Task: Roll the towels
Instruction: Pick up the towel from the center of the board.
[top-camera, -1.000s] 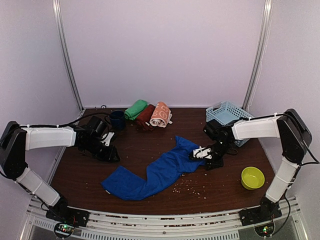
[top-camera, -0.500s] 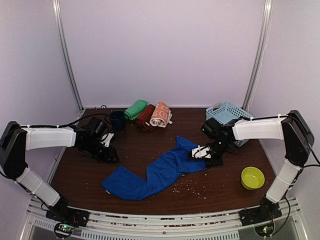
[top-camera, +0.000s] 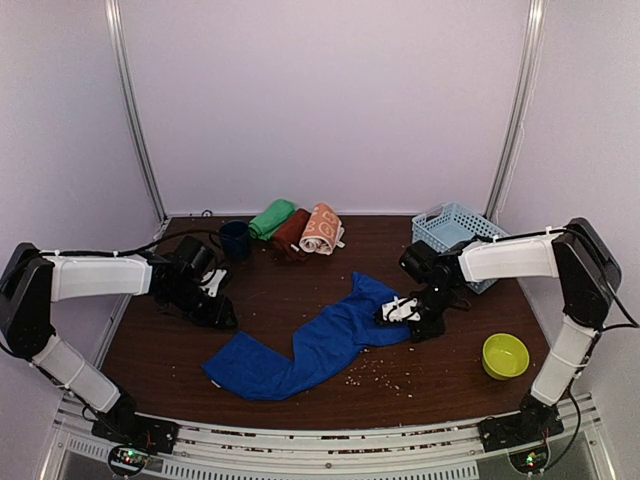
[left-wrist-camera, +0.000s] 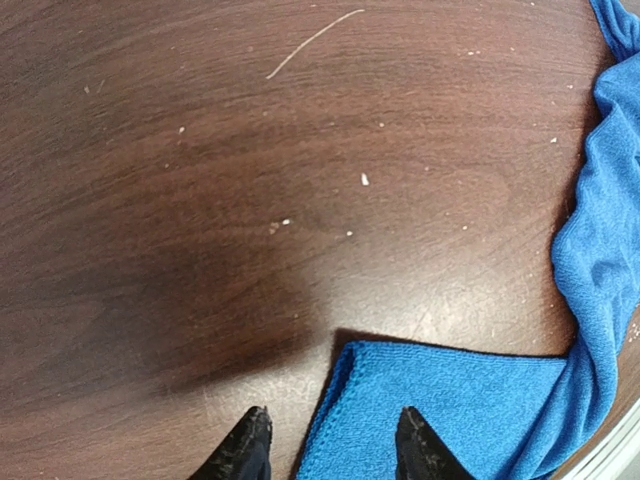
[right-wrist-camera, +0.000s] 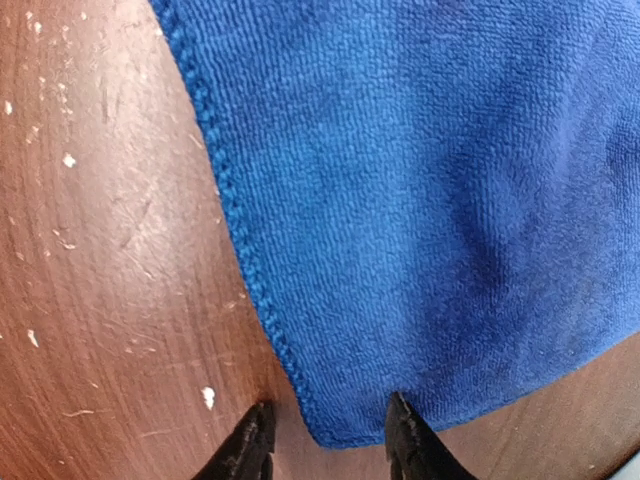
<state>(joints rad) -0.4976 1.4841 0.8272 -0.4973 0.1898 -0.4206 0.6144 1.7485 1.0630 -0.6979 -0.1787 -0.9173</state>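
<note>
Between the left gripper (left-wrist-camera: 335, 452) and right gripper (right-wrist-camera: 328, 447), the royal blue towel (top-camera: 320, 345) stretches near-left to far-right. Both stand open, each poised over its own end corner.

Bench (top-camera: 270, 300): spread towel (top-camera: 320, 345) at centre front; three rolled towels (top-camera: 297, 230) side by side at back, mug (top-camera: 235, 240) to their left; basket (top-camera: 455, 228) back right; bowl (top-camera: 505, 355) front right.

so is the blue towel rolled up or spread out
Spread out, not rolled: the blue towel lies loose and rumpled on the table; the green towel, maroon towel and orange towel behind it are rolled.
</note>
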